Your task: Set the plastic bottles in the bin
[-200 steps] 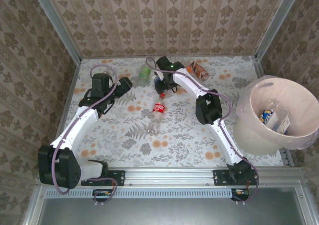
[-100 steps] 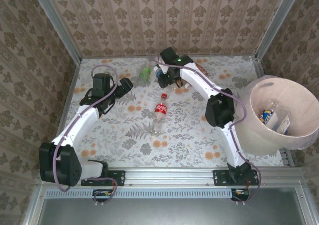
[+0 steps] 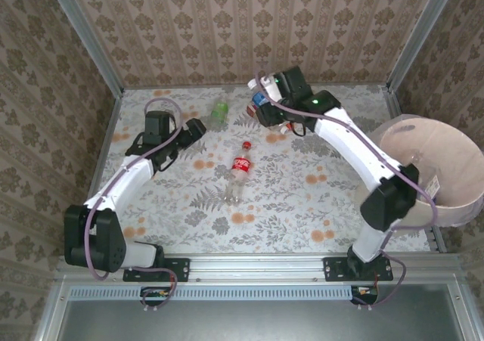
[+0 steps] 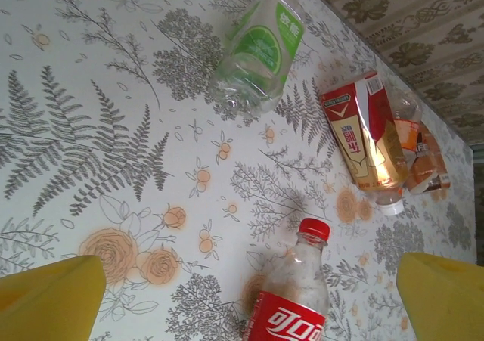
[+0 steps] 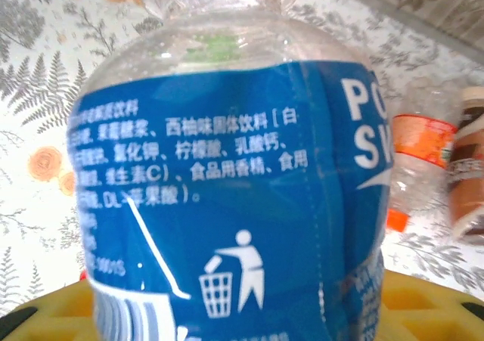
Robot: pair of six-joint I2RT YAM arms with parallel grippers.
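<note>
Right hand (image 3: 261,108) clenched on blue-label bottle (image 5: 227,190) near the far edge of the bench (image 3: 302,205), left hand (image 3: 195,128) released wide, Coca-Cola bottle (image 3: 239,168) lying mid-bench, green-label bottle (image 3: 218,113) beyond it, bin (image 3: 454,205) at the right edge, open bench stretching toward it

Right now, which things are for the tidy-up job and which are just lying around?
For the job: blue-label bottle, Coca-Cola bottle, green-label bottle, red-and-gold bottle, orange-label bottle, bin.
Just there: flowery tablecloth, patterned walls.
</note>
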